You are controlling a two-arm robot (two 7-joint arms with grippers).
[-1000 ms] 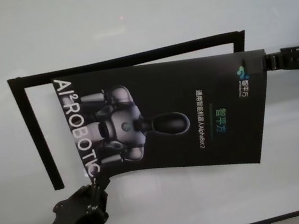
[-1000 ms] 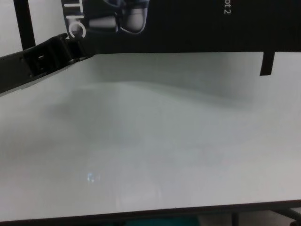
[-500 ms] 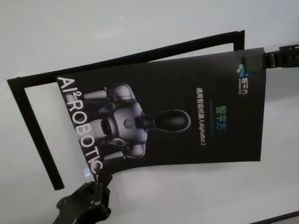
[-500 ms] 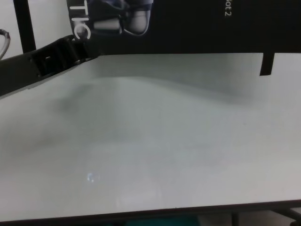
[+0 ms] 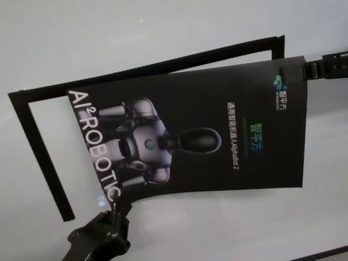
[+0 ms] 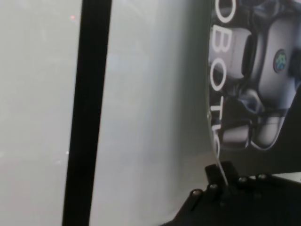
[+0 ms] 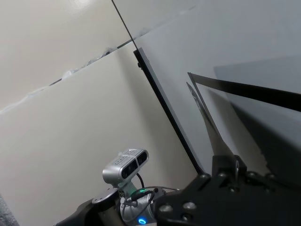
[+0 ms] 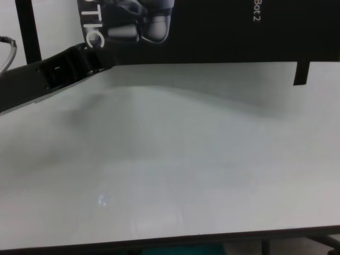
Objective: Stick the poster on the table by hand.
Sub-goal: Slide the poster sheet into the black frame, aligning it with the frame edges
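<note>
Above the table (image 5: 158, 27), the poster (image 5: 195, 137) hangs pinched at near-left by the left gripper (image 5: 116, 214) and far-right by the right gripper (image 5: 304, 71); uneven lowering could crease it or land it skewed off the tape frame (image 5: 37, 145).

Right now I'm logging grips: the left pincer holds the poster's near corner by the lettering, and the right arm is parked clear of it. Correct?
Not quite. The head view shows the right pincer gripping the poster at its far corner; the left pincer does hold the near corner.
</note>
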